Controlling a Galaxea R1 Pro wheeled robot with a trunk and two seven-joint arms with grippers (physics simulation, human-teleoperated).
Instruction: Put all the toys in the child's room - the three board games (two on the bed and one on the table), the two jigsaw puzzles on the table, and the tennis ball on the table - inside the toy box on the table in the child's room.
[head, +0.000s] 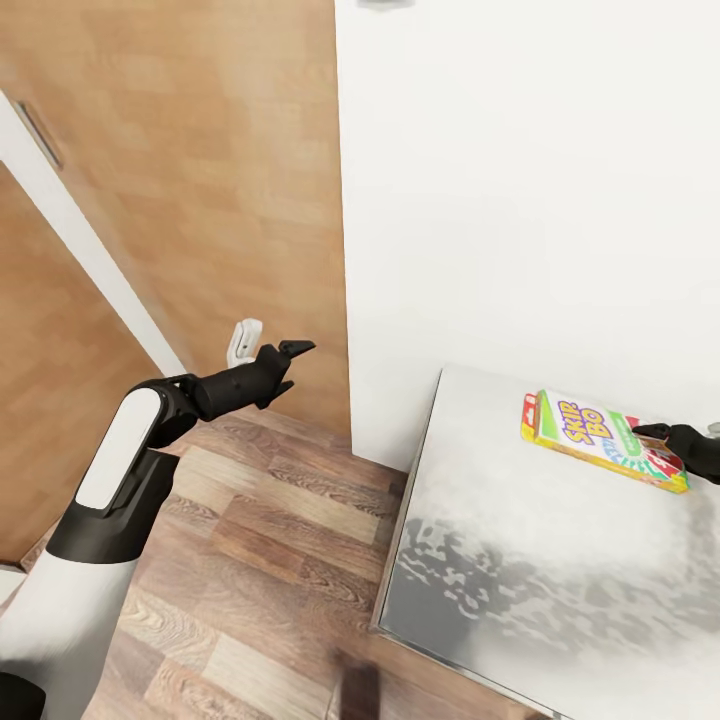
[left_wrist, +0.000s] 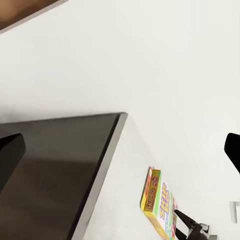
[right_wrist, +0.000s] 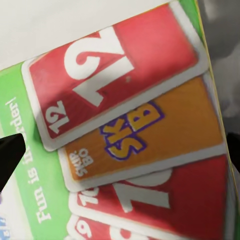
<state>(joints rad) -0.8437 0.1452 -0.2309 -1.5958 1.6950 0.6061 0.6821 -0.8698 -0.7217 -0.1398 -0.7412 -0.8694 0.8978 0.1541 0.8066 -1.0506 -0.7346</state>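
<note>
The SKIP-BO box (head: 603, 439) lies flat on the bench (head: 500, 560), out toward its 2 o'clock corner near the white wall (head: 520, 200). The right gripper (head: 660, 437) reaches in from 3 o'clock, a dark fingertip over the box's right end. It looks to be lining up a grasp, since this game has to go into the toy box. Whether the fingers are clamped on the box or just poised over it I cannot tell. In the right wrist view they sit at opposite edges, well apart, with the printed lid between them.

The left gripper (head: 268, 355) hangs over the wooden floor (head: 270, 560) at 9 o'clock, holding nothing and apparently parked out of the way; its fingers stand apart.

The right wrist view gives the lid art close up: red "12" cards and an orange SKIP-BO card. The left wrist view shows the box's yellow edge side-on, with the right fingertip at its end.
</note>
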